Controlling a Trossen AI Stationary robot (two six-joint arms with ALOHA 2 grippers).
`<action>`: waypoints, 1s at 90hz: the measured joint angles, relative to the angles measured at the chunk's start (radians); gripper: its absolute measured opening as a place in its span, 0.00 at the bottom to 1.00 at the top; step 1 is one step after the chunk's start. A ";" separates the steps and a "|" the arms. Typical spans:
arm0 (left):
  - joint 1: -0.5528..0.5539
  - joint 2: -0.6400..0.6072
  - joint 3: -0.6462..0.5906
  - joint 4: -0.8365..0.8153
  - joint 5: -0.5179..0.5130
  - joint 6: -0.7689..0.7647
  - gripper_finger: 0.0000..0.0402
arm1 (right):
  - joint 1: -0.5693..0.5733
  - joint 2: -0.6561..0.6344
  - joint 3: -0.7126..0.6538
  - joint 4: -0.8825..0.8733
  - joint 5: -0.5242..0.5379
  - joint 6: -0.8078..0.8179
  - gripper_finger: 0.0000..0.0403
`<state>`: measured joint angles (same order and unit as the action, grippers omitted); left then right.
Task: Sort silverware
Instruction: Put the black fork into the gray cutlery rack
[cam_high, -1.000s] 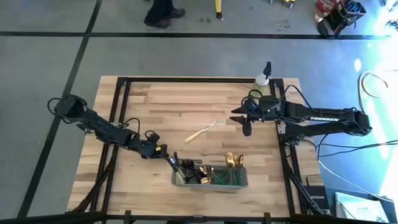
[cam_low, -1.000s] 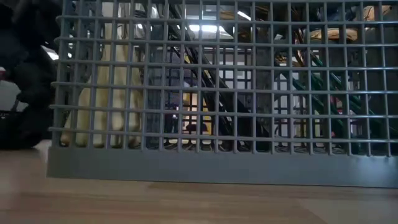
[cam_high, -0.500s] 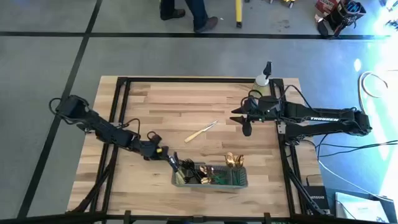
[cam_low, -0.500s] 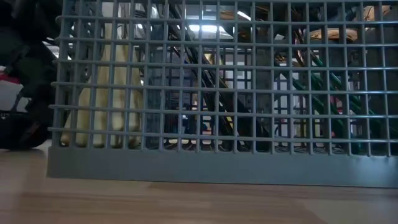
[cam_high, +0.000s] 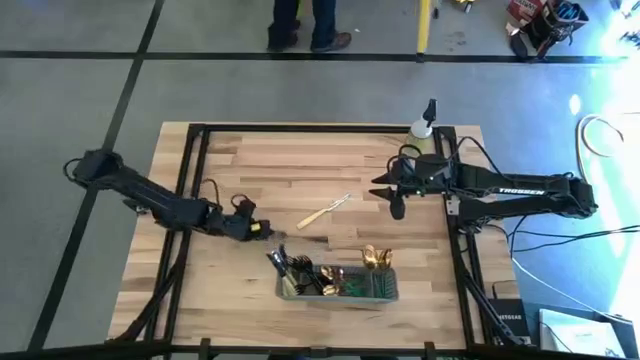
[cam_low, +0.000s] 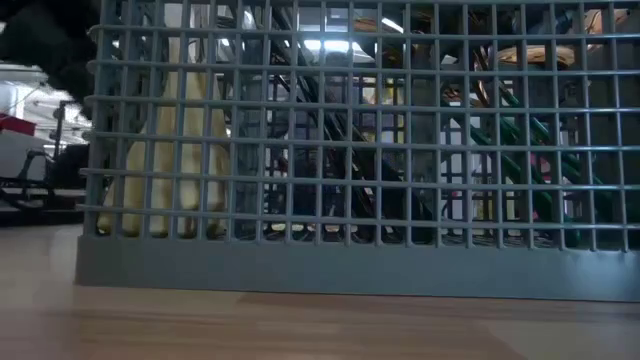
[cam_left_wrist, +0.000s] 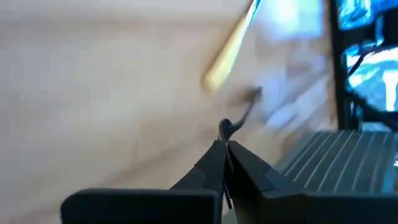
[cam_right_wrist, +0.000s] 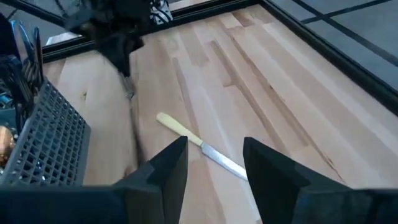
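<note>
Your high view is evenly lit and sharp, with a hot patch of glare on the floor at the right edge. Your low view is dim and backlit: the wire-mesh caddy (cam_low: 340, 150) fills it as a dark silhouette against bright ceiling lights, and the wood in front of it looks soft. Your left wrist view is heavily blurred, the table (cam_left_wrist: 93, 93) washed out pale. Your right wrist view is bright and clear, with soft shadows.
</note>
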<state>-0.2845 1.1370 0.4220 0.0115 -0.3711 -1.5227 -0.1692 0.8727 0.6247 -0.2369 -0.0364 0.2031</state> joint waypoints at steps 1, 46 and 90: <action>0.009 -0.013 0.003 -0.012 -0.002 0.011 0.00 | 0.000 0.000 0.000 0.000 0.000 0.001 0.34; 0.442 -0.083 0.605 -0.550 0.217 0.669 0.00 | 0.000 0.000 0.000 0.033 -0.027 0.035 0.34; 0.344 0.432 1.688 -1.202 0.265 1.012 0.00 | 0.000 0.000 0.052 0.041 -0.043 0.028 0.34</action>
<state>0.0594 1.5690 2.1101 -1.1908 -0.1057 -0.5103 -0.1692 0.8725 0.6762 -0.1958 -0.0795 0.2310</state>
